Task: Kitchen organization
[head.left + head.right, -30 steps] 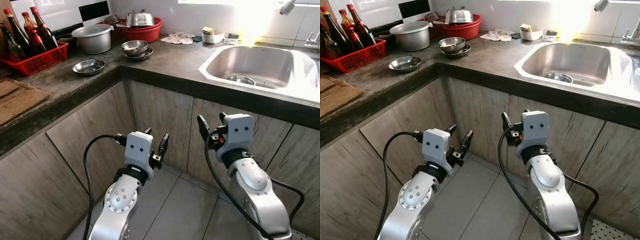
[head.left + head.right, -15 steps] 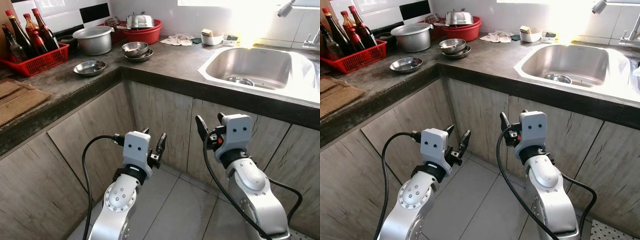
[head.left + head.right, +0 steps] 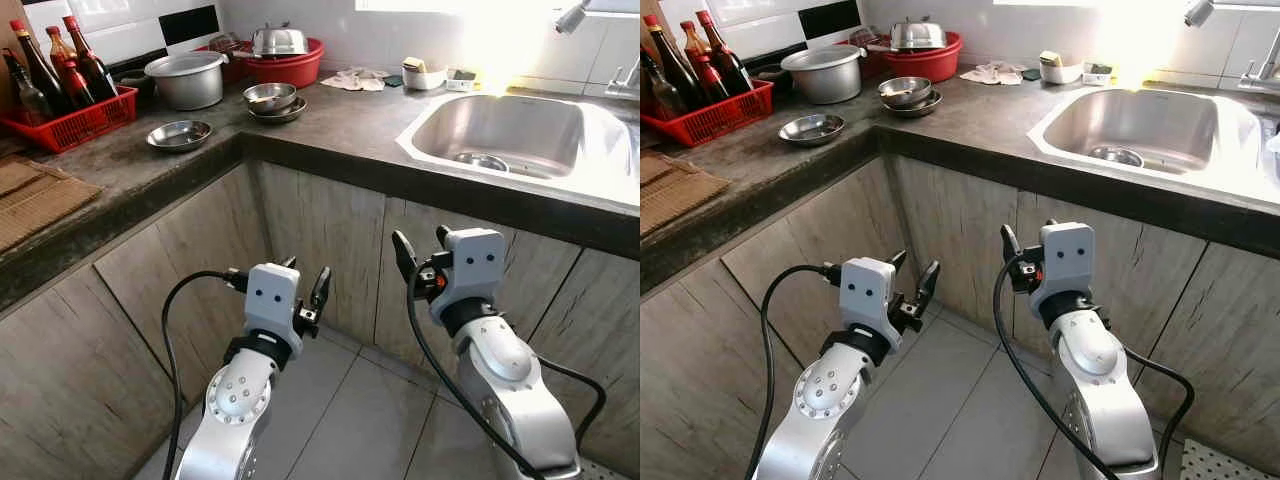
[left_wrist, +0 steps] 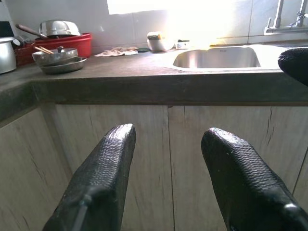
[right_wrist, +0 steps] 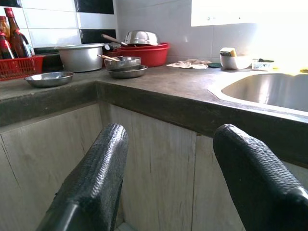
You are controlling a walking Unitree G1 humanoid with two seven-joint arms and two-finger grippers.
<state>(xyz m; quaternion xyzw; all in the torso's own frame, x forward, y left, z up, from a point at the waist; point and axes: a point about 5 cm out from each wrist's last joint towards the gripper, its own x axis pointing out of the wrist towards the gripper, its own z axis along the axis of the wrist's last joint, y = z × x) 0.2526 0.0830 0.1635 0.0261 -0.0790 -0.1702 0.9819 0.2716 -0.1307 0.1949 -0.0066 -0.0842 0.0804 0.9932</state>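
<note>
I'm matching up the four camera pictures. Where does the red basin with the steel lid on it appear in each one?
Left eye view: red basin at top centre, by the wall.
Right eye view: top centre-left.
Left wrist view: upper left.
Right wrist view: upper centre.
Shared landmark: stacked steel bowls just before it.

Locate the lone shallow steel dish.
In the head views, the shallow steel dish sits left on the counter, in front of the aluminium pot, beside the red bottle basket.

A home kitchen: an L-shaped dark tabletop (image 3: 330, 125) over wooden cabinets (image 3: 320, 240), a steel sink (image 3: 515, 130) at right, pots (image 3: 187, 78), bowls (image 3: 270, 97) and sauce bottles (image 3: 55, 60) against tiled walls (image 3: 110, 30).
</note>
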